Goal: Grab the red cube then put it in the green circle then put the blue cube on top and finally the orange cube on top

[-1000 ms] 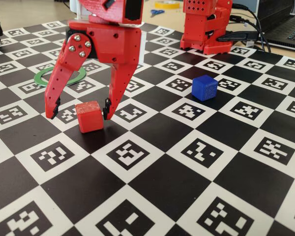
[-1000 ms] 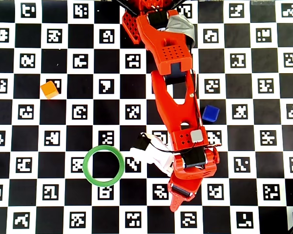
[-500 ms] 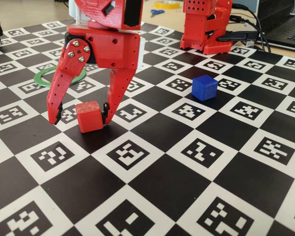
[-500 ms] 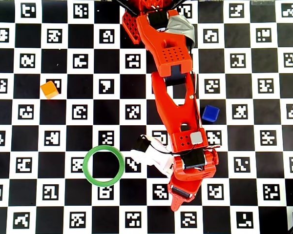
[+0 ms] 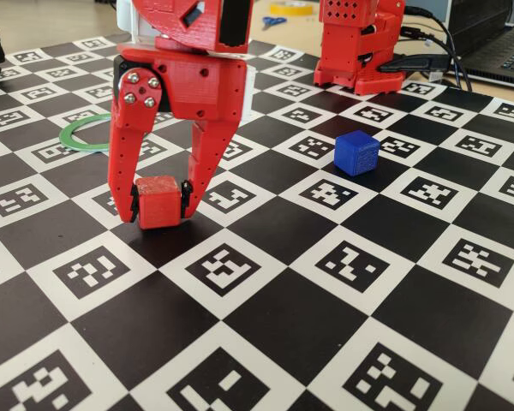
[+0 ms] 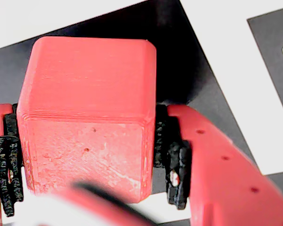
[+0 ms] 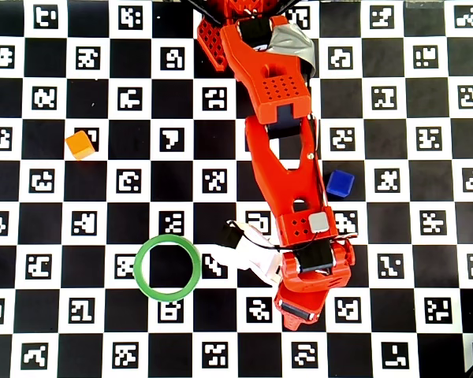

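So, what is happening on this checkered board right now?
A red robot arm has its claw closed on the red cube, which sits low, at the board. Both fingers press its sides in the wrist view. The green circle is empty, to the left of the claw in the overhead view. The blue cube and the orange cube lie apart on the board, untouched.

Red printed arm (image 7: 280,157), black fingertip pads (image 6: 172,160).
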